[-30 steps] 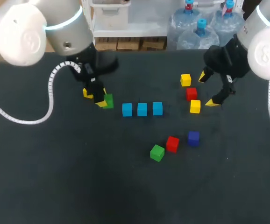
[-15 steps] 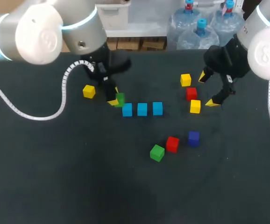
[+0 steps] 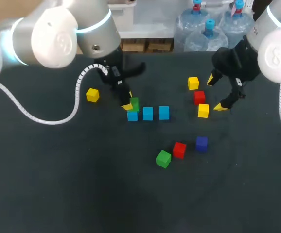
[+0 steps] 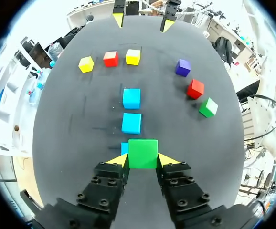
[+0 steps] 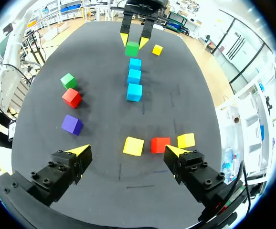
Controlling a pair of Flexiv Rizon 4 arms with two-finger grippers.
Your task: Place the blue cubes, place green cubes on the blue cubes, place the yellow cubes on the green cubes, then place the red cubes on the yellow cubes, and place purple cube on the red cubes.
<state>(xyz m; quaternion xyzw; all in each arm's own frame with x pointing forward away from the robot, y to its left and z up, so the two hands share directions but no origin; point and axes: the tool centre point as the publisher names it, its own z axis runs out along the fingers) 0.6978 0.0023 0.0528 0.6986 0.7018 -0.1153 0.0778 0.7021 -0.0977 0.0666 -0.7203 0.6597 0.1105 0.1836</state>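
The dark desk point(image 3: 58, 194) carries all the cubes. My left arm point(image 3: 58, 39) comes in from the left and reaches to the middle of it, while my right arm point(image 3: 276, 48) hangs over the right side. My left claw point(image 3: 131, 104) pinches the held green cube point(image 4: 143, 153), one yellow tip pressed on each side, right over the first blue cube point(image 3: 132, 116), which ends a straight row with the middle blue cube point(image 3: 148, 113) and the far blue cube point(image 3: 164, 112). In the left wrist view only a sliver of the first blue cube peeks out beside the green one; I cannot tell whether they touch. My right claw point(image 3: 217, 93) is spread wide and holds nothing. It hovers just beside a short line of three cubes: the back yellow cube point(image 3: 193, 83), the upper red cube point(image 3: 199, 97) and the front yellow cube point(image 3: 203, 110). Nearer the front of the desk lie the loose green cube point(image 3: 163, 158) and the lower red cube point(image 3: 179, 149) close together, with the purple cube point(image 3: 201, 143) just beyond them. The lone yellow cube point(image 3: 92, 94) sits apart on the left, near my left arm's white cable point(image 3: 43, 119).
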